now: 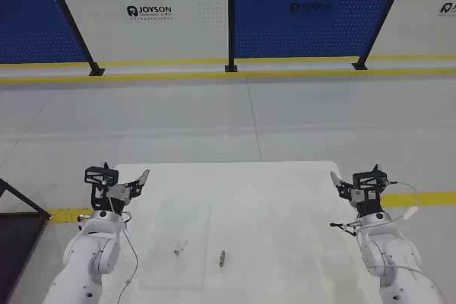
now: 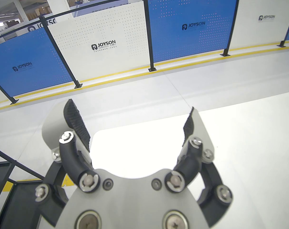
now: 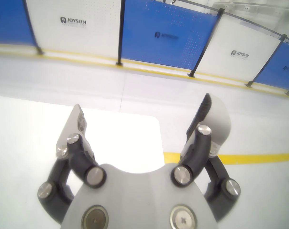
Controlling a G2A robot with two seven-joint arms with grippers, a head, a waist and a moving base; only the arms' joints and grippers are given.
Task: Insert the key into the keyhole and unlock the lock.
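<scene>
White table (image 1: pixel 289 197), pale grey floor (image 1: pixel 213 114), blue-and-white fence panels (image 1: pixel 311 26) behind — left claw (image 2: pixel 130 107) and right claw (image 3: pixel 142 101) both spread apart

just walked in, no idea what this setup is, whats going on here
Nothing is being handled right now. The left tool and the right tool are both open and empty, one at each side of the white table. A small dark item and a small brownish item lie untouched between the arms, presumably the key and lock, but too small to tell which is which. Unlocking has not started.
</scene>
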